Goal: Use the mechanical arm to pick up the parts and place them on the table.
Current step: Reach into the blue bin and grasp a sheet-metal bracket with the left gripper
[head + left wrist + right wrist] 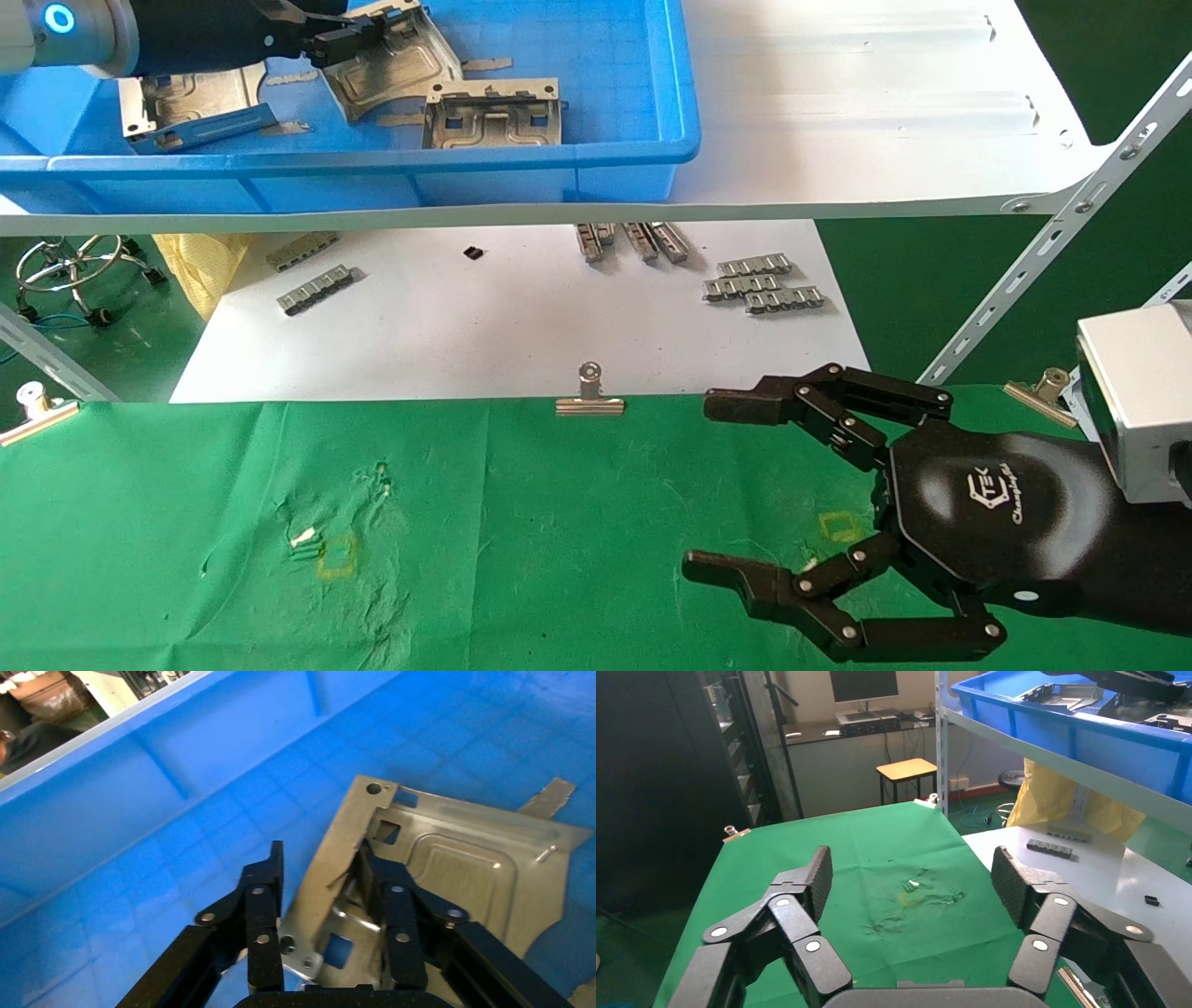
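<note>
Head view is cutting off the left gripper (358, 37) at eleven o'clock inside the blue bin (596, 154), its fingers closing around one part's (436, 874) upturned wall. Right gripper (736, 489), spread wide, is hovering over the table (521, 522) at four o'clock.

1. A blue plastic bin (596, 149) sits on the white shelf board (885, 112) up ahead of me.
2. Below the shelf lies a white sheet (484, 335) with ridged grey metal strips: two at its left (317, 289), a stacked cluster at its right (764, 284), a few more near the middle (633, 240).
3. A tiny black piece (473, 253) lies on that sheet, apart from the strips.
4. Silver binder clips grip the green cloth's far edge: one in the middle (589, 396), one at my left (35, 410), one at my right (1043, 391).
5. A yellow bag (200, 261) and a chrome stool base (79, 270) stand off to my left.
6. In the right wrist view, a wooden stool (907, 771) and a monitor (863, 685) stand farther back.
</note>
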